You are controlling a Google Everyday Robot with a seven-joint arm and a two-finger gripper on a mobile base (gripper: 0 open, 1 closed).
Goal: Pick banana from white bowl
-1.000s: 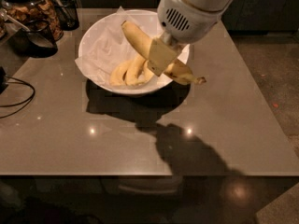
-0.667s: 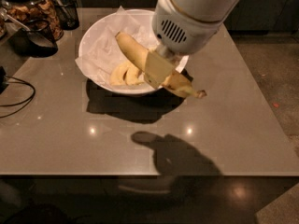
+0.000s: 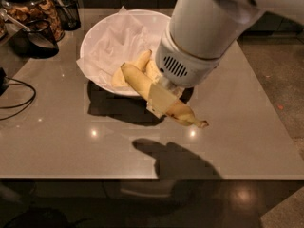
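My gripper (image 3: 163, 100) is shut on the banana (image 3: 137, 81), a long pale-yellow one with a brown stem tip at the lower right. I hold it by its middle, lifted clear of the white bowl (image 3: 97, 32) and hanging over the bowl's near rim and the table. The wide white bowl with crinkled paper lining stands at the back centre of the table. Shorter yellow bananas (image 3: 142, 61) still lie inside it, partly hidden behind the held banana and my arm.
Dark glass jars (image 3: 33, 8) with snacks stand at the back left, with a black cup (image 3: 38, 37) beside them. A black cable (image 3: 16, 99) lies at the left edge. The grey table (image 3: 71, 137) ends near the bottom of the view.
My gripper has come down and moved toward the camera with the banana, carrying it away from the bowl. The arm's shadow on the table has shifted only slightly.
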